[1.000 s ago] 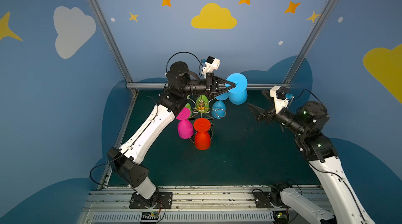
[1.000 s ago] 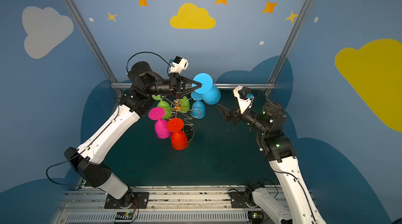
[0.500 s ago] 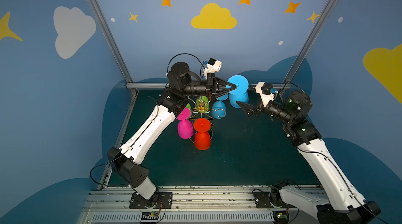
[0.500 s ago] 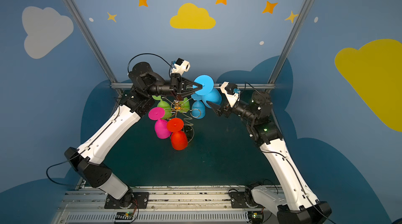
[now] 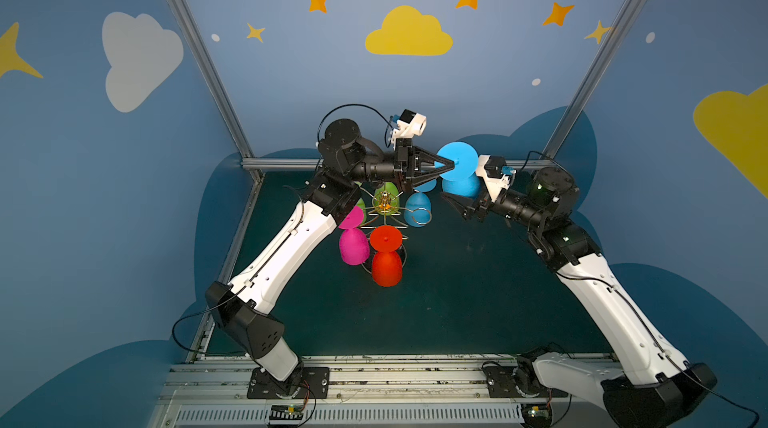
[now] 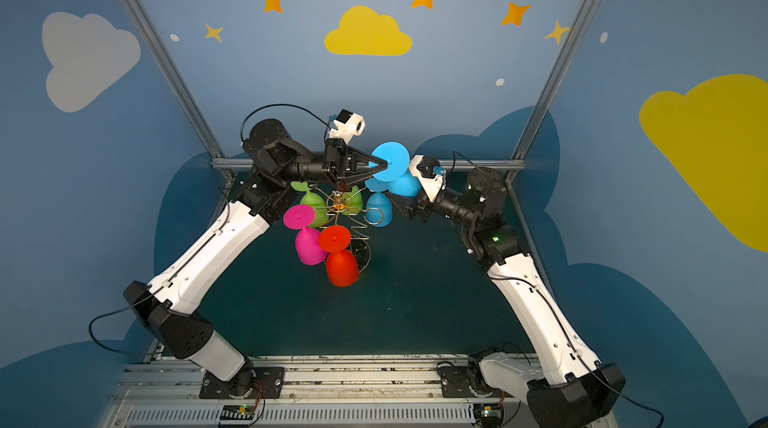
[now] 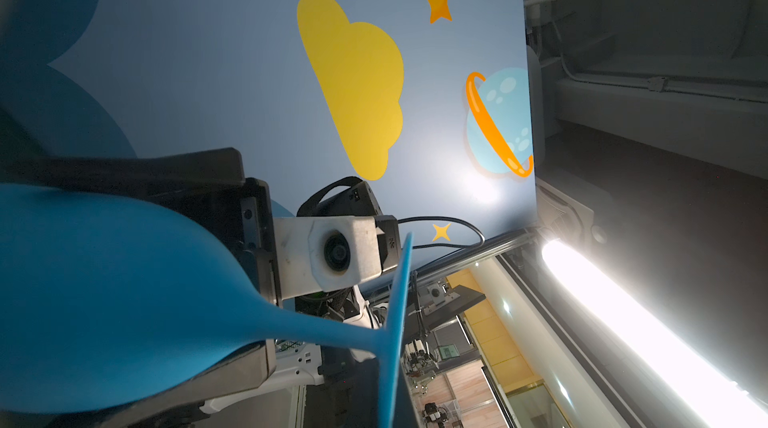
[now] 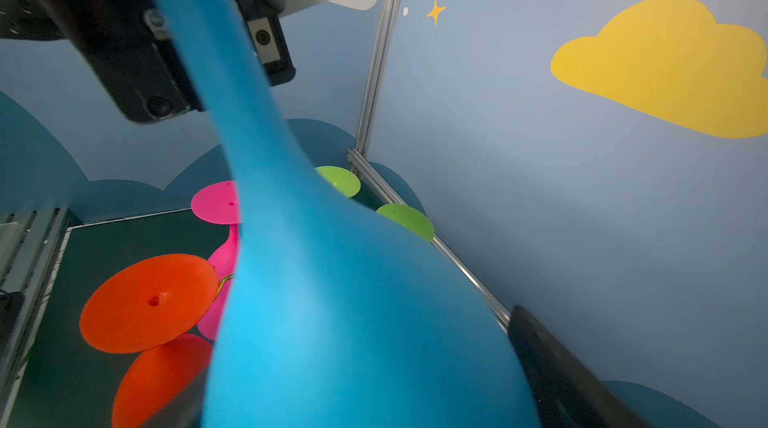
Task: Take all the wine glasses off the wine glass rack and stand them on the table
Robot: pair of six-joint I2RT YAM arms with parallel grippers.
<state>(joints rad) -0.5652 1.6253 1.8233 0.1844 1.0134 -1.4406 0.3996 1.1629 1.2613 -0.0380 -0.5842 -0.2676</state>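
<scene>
Across the dark green table (image 5: pixel 457 313), we see both arms reaching inward to meet over the far side. Our left arm (image 5: pixel 291 247) rises over the wine glass rack (image 5: pixel 384 203), and our right arm (image 5: pixel 615 305) leans in from the opposite side.

The rack's gold post and wire loops carry a red glass (image 5: pixel 386 264), a pink glass (image 5: pixel 353 245), green glasses (image 5: pixel 388 193) and a second blue glass (image 5: pixel 415 207). All of them hang upside down by their feet, which we judge lets each one slide out along its loop.

The blue wine glass (image 5: pixel 461 174) is clear of the rack, held in the air beside and above it with its foot uppermost and its bowl below. The left gripper (image 5: pixel 449 164) is clenched on the thin stem (image 7: pixel 324 330) near the foot. That hold suits drawing a glass off a loop, but it leaves the bowl dangling.

We think that is why the right gripper (image 5: pixel 459 207) sits low. Its jaws stand spread on either side of the bowl, released, and a sliver of gap shows beside one finger (image 8: pixel 557 363). The glass therefore hangs from the left gripper alone, and a handover looks to be the step in hand.

One wire loop (image 6: pixel 374 214) by the second blue glass is bare.
</scene>
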